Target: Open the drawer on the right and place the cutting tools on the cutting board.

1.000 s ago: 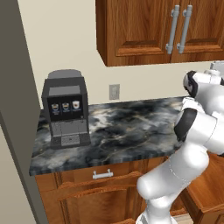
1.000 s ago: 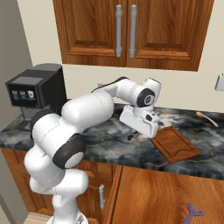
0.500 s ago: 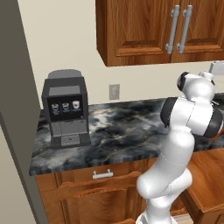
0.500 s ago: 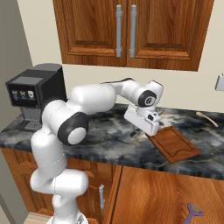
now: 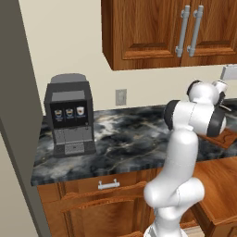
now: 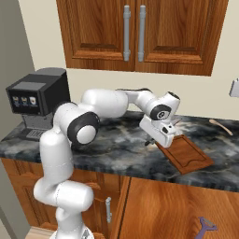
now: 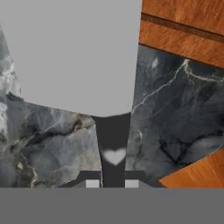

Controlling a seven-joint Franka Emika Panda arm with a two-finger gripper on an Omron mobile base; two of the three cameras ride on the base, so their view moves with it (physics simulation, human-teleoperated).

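Observation:
My gripper (image 6: 150,140) hangs just over the dark marble counter (image 6: 116,144), at the left far corner of the reddish-brown cutting board (image 6: 186,154). In the hand view the gripper (image 7: 112,183) is shut on the dark handle of a knife (image 7: 78,52), and the wide grey blade points away from the hand. The board (image 5: 225,137) lies flat on the counter with nothing on it. Below the counter on the right, the drawer (image 6: 158,210) stands pulled out. A small blue-purple tool (image 6: 206,227) lies in it.
A black coffee machine (image 6: 39,98) stands at the counter's left end. A wooden spoon (image 6: 220,126) lies behind the board near the wall. Wooden wall cabinets (image 6: 140,32) hang overhead. The open drawer (image 5: 222,185) juts out beside my base.
The elbow has swung up and over, and the hand has slid a little right and down toward the board. The jaws have stayed shut on the knife.

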